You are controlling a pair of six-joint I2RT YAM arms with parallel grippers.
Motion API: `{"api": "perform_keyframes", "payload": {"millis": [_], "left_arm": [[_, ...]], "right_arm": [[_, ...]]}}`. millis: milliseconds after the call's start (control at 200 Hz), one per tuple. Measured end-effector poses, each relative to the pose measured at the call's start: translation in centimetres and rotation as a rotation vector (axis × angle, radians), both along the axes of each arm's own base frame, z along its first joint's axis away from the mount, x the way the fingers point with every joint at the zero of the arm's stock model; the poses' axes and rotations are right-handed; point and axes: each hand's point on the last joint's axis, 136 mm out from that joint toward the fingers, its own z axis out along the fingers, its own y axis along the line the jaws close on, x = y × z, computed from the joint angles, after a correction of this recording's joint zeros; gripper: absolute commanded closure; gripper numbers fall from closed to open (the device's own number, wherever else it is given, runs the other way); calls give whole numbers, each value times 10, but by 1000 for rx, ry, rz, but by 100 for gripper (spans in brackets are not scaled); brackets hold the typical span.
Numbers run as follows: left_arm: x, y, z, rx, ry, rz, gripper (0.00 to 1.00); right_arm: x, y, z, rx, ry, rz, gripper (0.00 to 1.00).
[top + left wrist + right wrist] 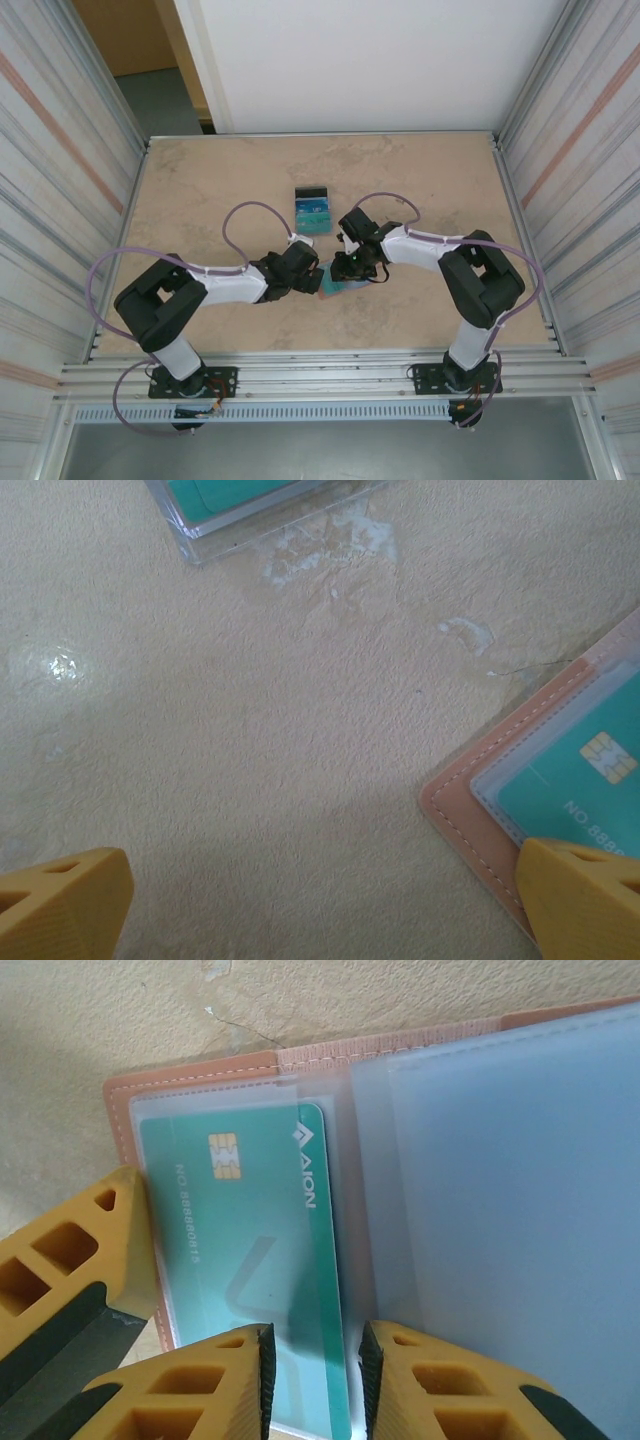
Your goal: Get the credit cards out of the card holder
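Card (250, 1260) perhaps touching barely parted right tool (315, 1338)

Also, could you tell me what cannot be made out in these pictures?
Top view: the card holder mostly under the left end effector and right end effector.
Left wrist view: teal card, number cut off by frame edge and a yellow finger.
Right wrist view: frosted sleeves may hide other cards; whether the right end effector grips the teal card is unclear.

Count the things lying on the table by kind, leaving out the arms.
Card holder: 1
Teal card in its pocket: 1
Clear case lying apart, farther back: 1, with at least 3 cards (more could hide beneath)
Total: at least 6
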Motion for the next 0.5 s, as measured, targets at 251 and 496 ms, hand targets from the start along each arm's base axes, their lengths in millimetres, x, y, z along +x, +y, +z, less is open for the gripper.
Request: {"api": "perform_keyframes", "payload": {"millis": [251,496], "left_arm": [[0,0,0,4,2,0,1],[1,3,1,26,1,11,1]], "right_arm": [[0,5,-1,32,17,-3,70],[0,10,-1,143,70,-37,72]]}}
